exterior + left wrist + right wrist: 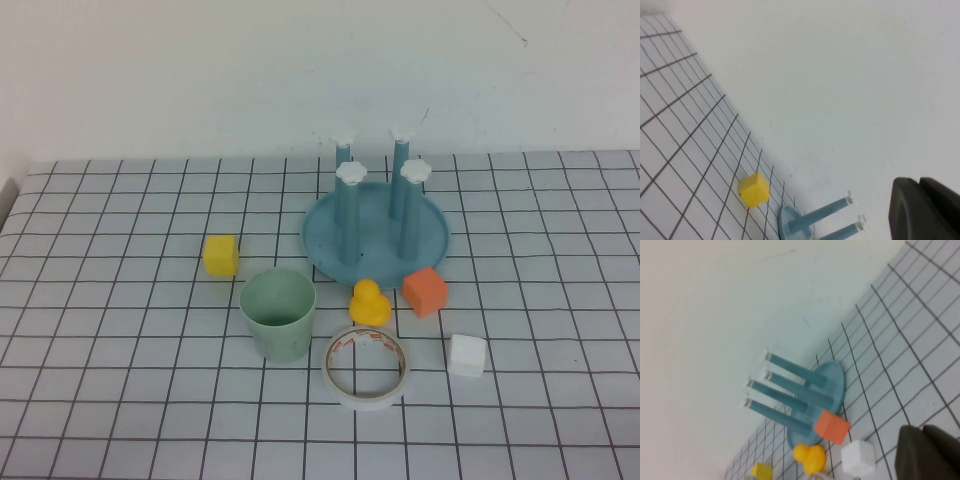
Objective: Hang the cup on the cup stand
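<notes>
The left gripper (926,210) shows only in its own wrist view as a dark body at the picture's edge, jaws fully closed and holding nothing, raised off the white gridded table (120,300). The right gripper (927,452) likewise shows only in its wrist view, closed on nothing and lifted above the table. Neither arm appears in the high view.

The cup stand (376,232), a round blue dish with four upright blue pegs capped by white flower shapes, stands well apart from both grippers, toward the back wall; both wrist views catch it. No cup hangs on it.

The cup (279,314), a pale mint-green tapered plastic tumbler, stands upright, mouth up, nearer the robot than the stand, well clear of both grippers.

Just beside the cup lies a white tape roll (366,367), flat. An orange cube (425,291) sits at the stand's rim, on the right gripper's side. A yellow cube (221,255) lies toward the left gripper's side. A white cube (467,355) sits to the right of the tape roll. A yellow rubber duck (369,303) stands between cup and orange cube.
</notes>
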Action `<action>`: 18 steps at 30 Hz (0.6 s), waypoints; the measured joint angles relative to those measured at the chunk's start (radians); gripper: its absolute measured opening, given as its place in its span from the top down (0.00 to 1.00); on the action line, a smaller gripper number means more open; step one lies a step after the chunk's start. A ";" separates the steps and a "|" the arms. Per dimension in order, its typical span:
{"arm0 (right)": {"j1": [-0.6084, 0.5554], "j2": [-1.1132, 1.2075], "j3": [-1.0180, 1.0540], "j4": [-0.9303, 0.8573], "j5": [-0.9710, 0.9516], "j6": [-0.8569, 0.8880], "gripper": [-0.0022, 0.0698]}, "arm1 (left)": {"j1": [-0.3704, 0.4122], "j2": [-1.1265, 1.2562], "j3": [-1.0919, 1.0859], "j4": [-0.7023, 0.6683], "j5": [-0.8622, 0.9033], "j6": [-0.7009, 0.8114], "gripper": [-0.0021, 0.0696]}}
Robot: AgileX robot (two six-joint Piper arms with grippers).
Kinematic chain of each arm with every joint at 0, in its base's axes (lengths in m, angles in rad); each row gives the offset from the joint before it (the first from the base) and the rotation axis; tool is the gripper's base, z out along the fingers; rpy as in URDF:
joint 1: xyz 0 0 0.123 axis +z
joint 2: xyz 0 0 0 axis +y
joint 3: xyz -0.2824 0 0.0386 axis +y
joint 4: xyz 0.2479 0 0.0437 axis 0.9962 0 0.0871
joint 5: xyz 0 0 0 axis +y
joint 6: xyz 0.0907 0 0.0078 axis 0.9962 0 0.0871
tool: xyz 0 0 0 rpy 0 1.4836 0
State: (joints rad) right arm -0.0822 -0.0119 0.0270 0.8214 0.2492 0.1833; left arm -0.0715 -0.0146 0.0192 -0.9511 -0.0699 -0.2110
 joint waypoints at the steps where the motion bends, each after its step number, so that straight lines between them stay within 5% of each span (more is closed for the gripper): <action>1: 0.000 0.000 0.000 0.002 0.010 0.000 0.97 | 0.000 0.000 0.000 -0.007 0.002 0.000 0.97; 8: 0.000 0.000 0.000 0.007 0.074 -0.032 0.97 | 0.000 0.000 -0.018 0.077 0.096 0.059 0.97; 18: 0.000 0.000 0.000 0.017 0.136 -0.124 0.97 | 0.000 0.314 -0.338 0.241 0.539 0.544 0.97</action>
State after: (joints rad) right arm -0.0822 -0.0119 0.0270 0.8387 0.3855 0.0593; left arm -0.0715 0.2990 -0.3185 -0.7103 0.4696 0.3325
